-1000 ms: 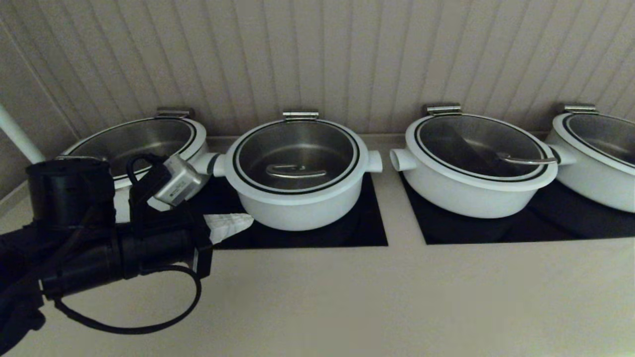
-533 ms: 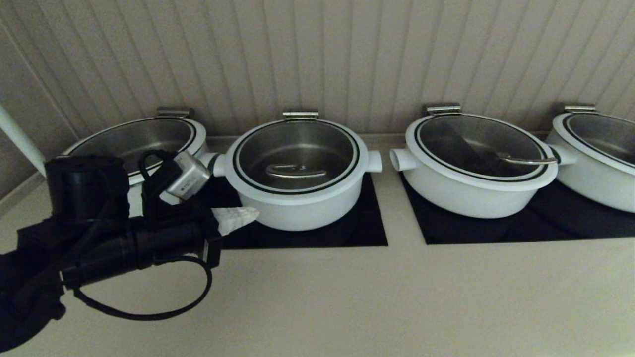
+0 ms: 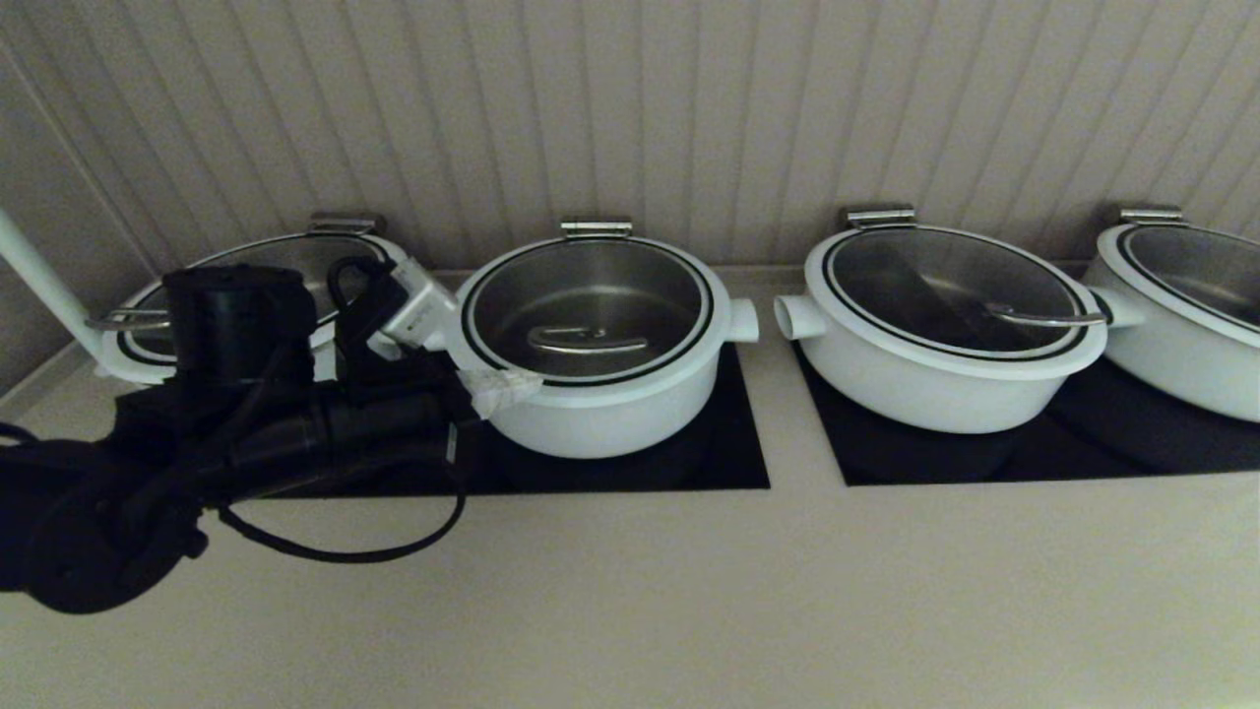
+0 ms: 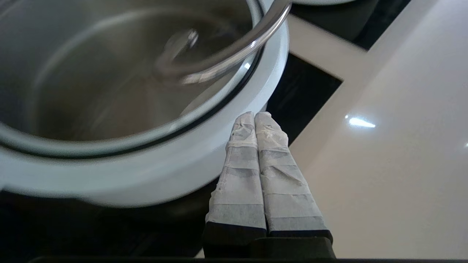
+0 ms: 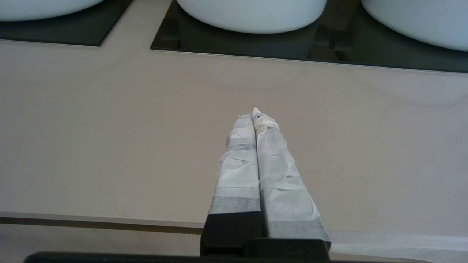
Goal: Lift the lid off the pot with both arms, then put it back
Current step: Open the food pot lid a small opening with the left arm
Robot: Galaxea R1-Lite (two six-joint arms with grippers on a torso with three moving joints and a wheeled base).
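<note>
The pot point(image 3: 600, 414) is round and white and stands on a black hob plate second from the left. The glass lid point(image 3: 589, 305) with white rim, black ring and steel hook handle point(image 3: 588, 342) sits on it. My left gripper point(image 3: 507, 386) is shut and empty, its taped fingertips at the pot's front left rim. In the left wrist view the gripper point(image 4: 255, 117) lies against the white rim point(image 4: 204, 153), with the steel handle point(image 4: 234, 54) beyond. My right gripper point(image 5: 255, 115) is shut and empty, low over the bare counter, out of the head view.
A wide pot point(image 3: 133, 354) stands left of the task pot, behind my left arm. Two more wide white pots point(image 3: 935, 374) point(image 3: 1181, 325) stand to the right on a second black plate point(image 3: 1034, 448). The beige counter point(image 3: 689, 591) runs along the front; a ribbed wall stands behind.
My left arm has risen and moved forward and right; its shut fingertips went from beside the pot's lower left side up to its front left rim. The lid and pots have not moved.
</note>
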